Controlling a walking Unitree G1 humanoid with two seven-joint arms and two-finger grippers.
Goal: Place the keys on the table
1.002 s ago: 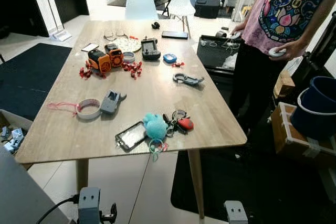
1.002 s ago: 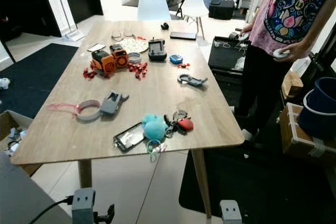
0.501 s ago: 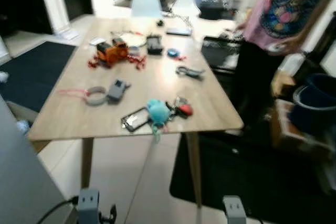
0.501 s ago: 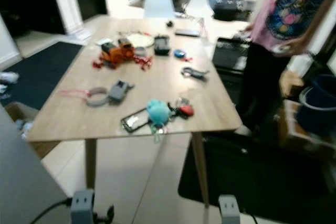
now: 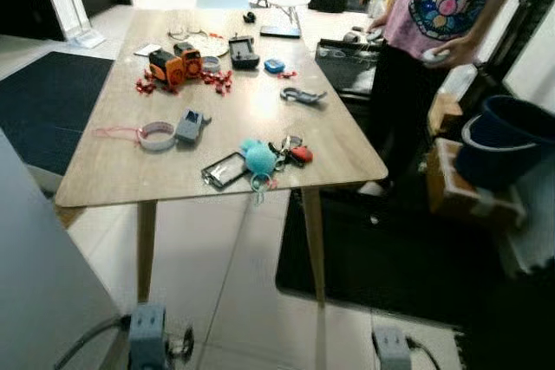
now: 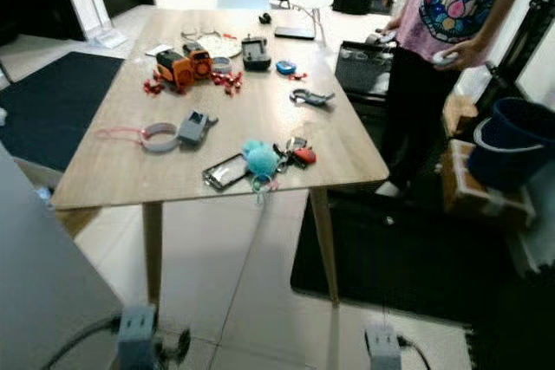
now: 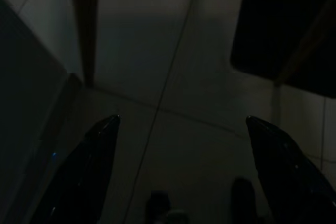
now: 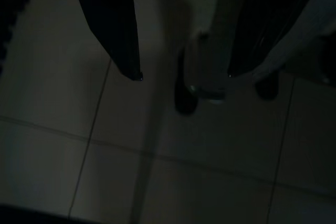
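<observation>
Here the keys (image 5: 290,152) lie near the table (image 5: 113,166) front edge beside a teal pompom (image 5: 257,158), while left claw (image 7: 181,124) and right claw (image 8: 181,74) hang wide, empty above the floor

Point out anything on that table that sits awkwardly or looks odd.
The keys lie at the table front edge beside a teal pom-pom, and a ring attached to it hangs over the edge. Nothing looks spilled or broken.

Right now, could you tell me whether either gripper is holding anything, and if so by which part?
Nothing is held. The left gripper and right gripper both hang open over the floor tiles, and the keys already lie on the table beside a teal pompom.
</observation>
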